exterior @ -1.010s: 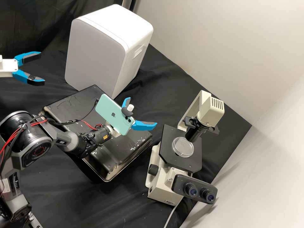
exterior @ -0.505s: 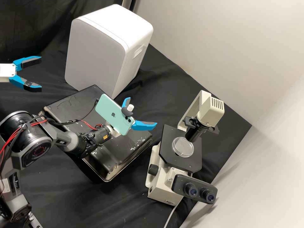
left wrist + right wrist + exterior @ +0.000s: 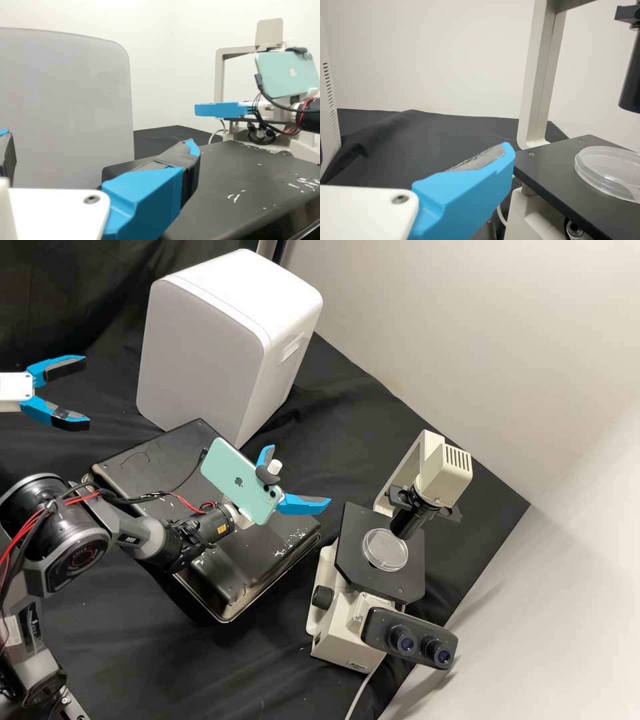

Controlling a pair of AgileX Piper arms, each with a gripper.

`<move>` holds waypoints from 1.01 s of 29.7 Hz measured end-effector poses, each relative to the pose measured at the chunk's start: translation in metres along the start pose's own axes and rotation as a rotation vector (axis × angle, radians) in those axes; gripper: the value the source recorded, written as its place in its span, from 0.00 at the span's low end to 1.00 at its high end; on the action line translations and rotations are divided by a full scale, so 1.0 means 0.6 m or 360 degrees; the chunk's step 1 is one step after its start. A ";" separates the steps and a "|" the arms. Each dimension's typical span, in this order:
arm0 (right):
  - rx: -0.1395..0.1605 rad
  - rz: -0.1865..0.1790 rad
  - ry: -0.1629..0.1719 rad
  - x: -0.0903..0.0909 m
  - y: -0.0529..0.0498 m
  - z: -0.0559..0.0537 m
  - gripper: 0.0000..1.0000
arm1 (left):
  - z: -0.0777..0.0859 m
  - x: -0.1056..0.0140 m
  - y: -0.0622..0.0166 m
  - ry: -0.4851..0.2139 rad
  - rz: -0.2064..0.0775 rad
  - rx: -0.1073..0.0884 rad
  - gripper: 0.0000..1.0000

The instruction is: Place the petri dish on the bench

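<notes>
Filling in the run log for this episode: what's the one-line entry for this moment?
petri dish: on microscope stage, not grasped | right gripper: open, beside stage, short of dish | left gripper: open, near white box

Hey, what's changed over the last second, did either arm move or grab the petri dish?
The left gripper, open, dropped a little in the high view and then settled. Nothing was taken hold of or let go. The right gripper stayed open beside the microscope, and the petri dish stayed on the microscope stage.
</notes>
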 end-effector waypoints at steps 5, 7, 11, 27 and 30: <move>0.0000 0.0000 0.0000 0.000 0.000 0.000 1.00 | 0.000 0.001 -0.001 0.0002 0.0005 0.0009 1.00; 0.0000 0.0000 0.0000 0.000 0.000 0.000 1.00 | 0.000 0.001 -0.001 0.0002 0.0008 0.0010 1.00; 0.0000 0.0000 0.0000 0.000 0.000 0.000 1.00 | 0.000 0.001 -0.001 0.0002 0.0008 0.0010 1.00; 0.0000 0.0000 0.0000 0.000 0.000 0.000 1.00 | 0.011 -0.006 0.010 -0.0045 0.0066 0.0024 1.00; 0.0000 0.0000 0.0000 0.000 0.000 0.000 1.00 | 0.011 -0.006 0.010 -0.0035 0.0065 0.0016 1.00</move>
